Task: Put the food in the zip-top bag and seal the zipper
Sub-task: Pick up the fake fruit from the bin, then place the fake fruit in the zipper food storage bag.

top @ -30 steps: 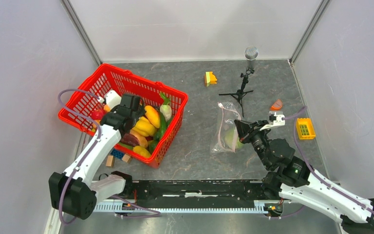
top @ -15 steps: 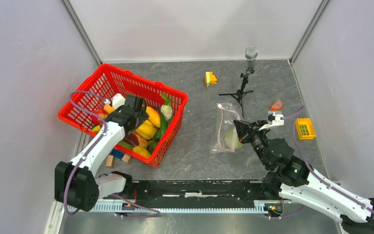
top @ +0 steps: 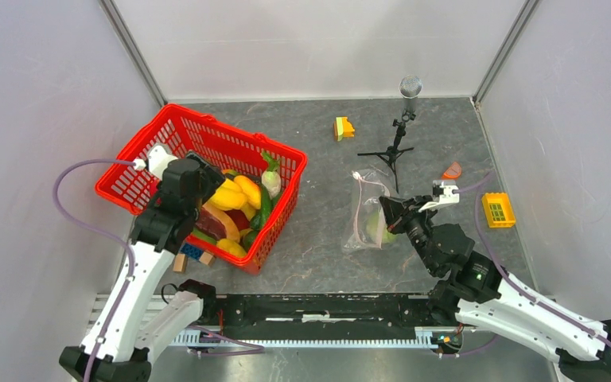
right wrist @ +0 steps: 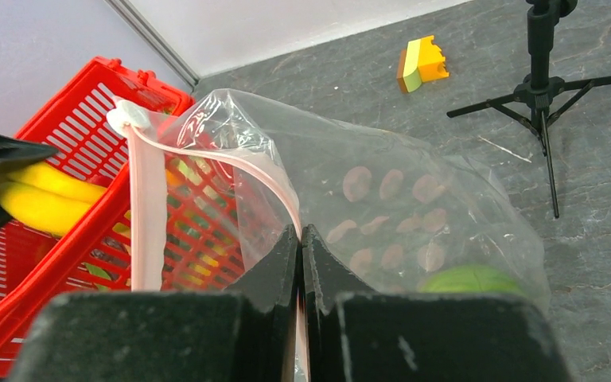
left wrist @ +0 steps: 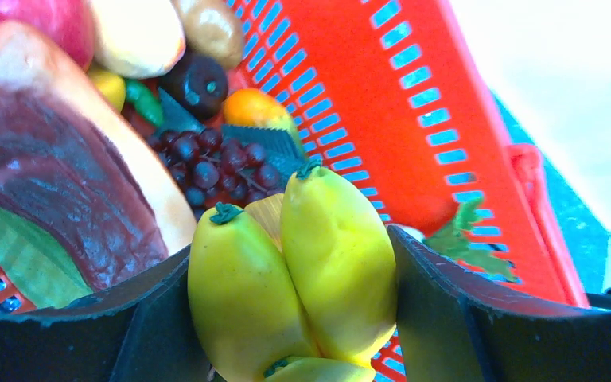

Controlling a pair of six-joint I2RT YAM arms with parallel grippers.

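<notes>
My left gripper (top: 211,193) is shut on the yellow bananas (left wrist: 294,278), holding them just above the food heaped in the red basket (top: 139,179); they also show in the top view (top: 228,196). My right gripper (top: 390,213) is shut on the pale pink zipper (right wrist: 282,195) of the clear zip-top bag (right wrist: 414,199), holding its mouth open toward the basket. The bag (top: 368,208) hangs over the table's right half, and a green food piece (right wrist: 469,280) lies inside it. The basket holds several more food pieces, among them purple grapes (left wrist: 215,159) and a meat slice (left wrist: 56,175).
A black tripod with a microphone (top: 398,135) stands behind the bag. A yellow-orange block (top: 343,127) lies at the back. An orange piece (top: 451,170) and a yellow block (top: 498,209) lie at the right. Small blocks (top: 191,253) lie at the basket's near corner.
My left gripper closed on the bananas and lifted them a little, turning as it rose. The right gripper keeps holding the bag's zipper, nearly still.
</notes>
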